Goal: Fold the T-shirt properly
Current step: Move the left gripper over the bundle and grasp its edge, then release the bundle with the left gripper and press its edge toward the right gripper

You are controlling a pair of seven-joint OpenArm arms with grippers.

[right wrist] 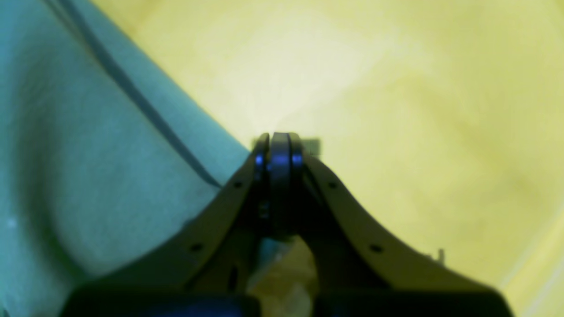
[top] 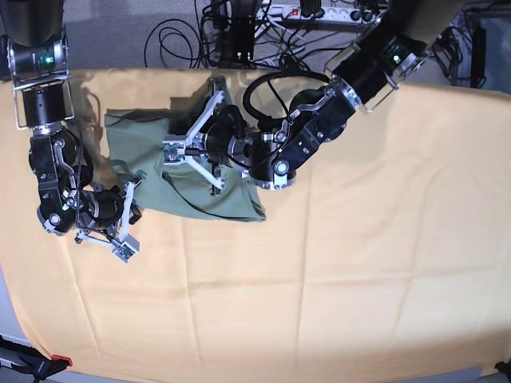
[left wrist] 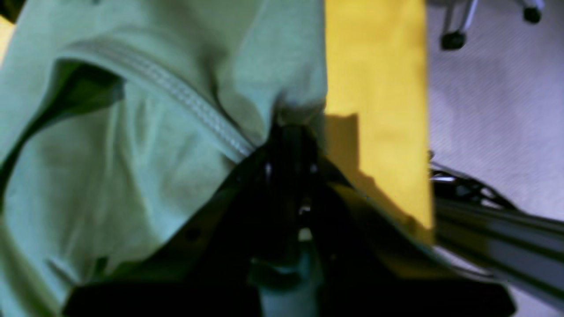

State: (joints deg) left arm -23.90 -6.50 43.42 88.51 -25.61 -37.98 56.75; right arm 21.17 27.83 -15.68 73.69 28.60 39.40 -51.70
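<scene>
The sage-green T-shirt (top: 196, 179) lies rumpled on the table's back left part, with its ribbed collar (left wrist: 176, 92) close in the left wrist view. My left gripper (top: 167, 150) reaches in from the back right. It is shut on a bunched fold of the T-shirt (left wrist: 132, 176) beside the collar, and its dark fingertips (left wrist: 293, 132) press into the fabric. My right gripper (top: 132, 217) sits at the shirt's front left edge. It is shut (right wrist: 280, 141) on the edge of the T-shirt, over the yellow cloth, with the T-shirt (right wrist: 88, 167) at its left.
A large yellow-orange cloth (top: 343, 263) covers the table. Cables and a power strip (top: 319, 12) lie behind the back edge. The left wrist view shows the cloth's edge (left wrist: 425, 110), grey floor beyond it and a chair caster (left wrist: 451, 40).
</scene>
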